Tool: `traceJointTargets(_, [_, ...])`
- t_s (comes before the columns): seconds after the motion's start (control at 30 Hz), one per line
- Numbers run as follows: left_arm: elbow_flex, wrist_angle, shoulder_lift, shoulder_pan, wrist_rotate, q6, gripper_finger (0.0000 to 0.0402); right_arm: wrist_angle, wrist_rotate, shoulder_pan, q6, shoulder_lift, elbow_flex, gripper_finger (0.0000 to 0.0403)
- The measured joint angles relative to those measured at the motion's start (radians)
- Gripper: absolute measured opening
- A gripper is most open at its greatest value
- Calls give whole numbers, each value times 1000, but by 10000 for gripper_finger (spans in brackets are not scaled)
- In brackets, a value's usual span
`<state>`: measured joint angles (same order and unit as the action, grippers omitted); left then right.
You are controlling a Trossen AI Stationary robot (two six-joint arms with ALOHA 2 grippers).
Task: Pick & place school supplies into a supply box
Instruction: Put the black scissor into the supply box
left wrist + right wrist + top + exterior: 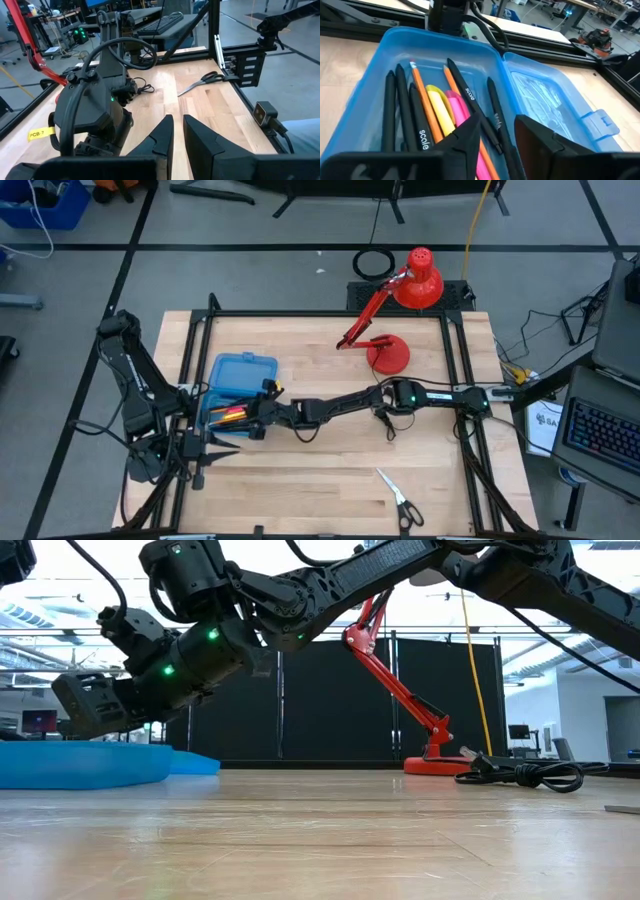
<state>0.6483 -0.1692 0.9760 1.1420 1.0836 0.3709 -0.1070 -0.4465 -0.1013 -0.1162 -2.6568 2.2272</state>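
Observation:
The translucent blue supply box (pixel 243 372) lies open at the table's left, its tray (pixel 385 45) holding several black, orange, pink and yellow pens and markers (pixel 440 107); its lid (pixel 545 95) lies flat beside the tray. My right gripper (pixel 502 132) reaches across the table and hovers open just above the tray, fingers over the pens. The scissors (pixel 400 498) lie flat near the table's near edge, right of centre, and also show in the left wrist view (pixel 205 80). My left gripper (pixel 177 132) waits near the table's left near corner, a narrow gap between its fingers.
The red desk lamp (pixel 415 280) stands on its base (pixel 388 355) at the far right of the table. A black cable (pixel 525 775) lies on the wood under the right arm. The right arm (pixel 340 405) spans the table's middle. Bare wood lies between box and scissors.

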Motion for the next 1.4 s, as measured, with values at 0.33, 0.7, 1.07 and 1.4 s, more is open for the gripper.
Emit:
traceJointTargets(0.33, [0,0,0,-10,0,-29,49,64,0,-32,-8,13,0,123])
traceJointTargets(0.7, [-1,12,0,-10,20,-78,49,396,-90,-110,73,133,1,106])
traceJointTargets(1.07, [-1,18,0,-10,97,-108,49,746,-306,-176,299,179,1,86])
traceJointTargets(1.4, [-1,18,-1,-10,166,-115,49,1105,-611,-245,656,179,0,68])
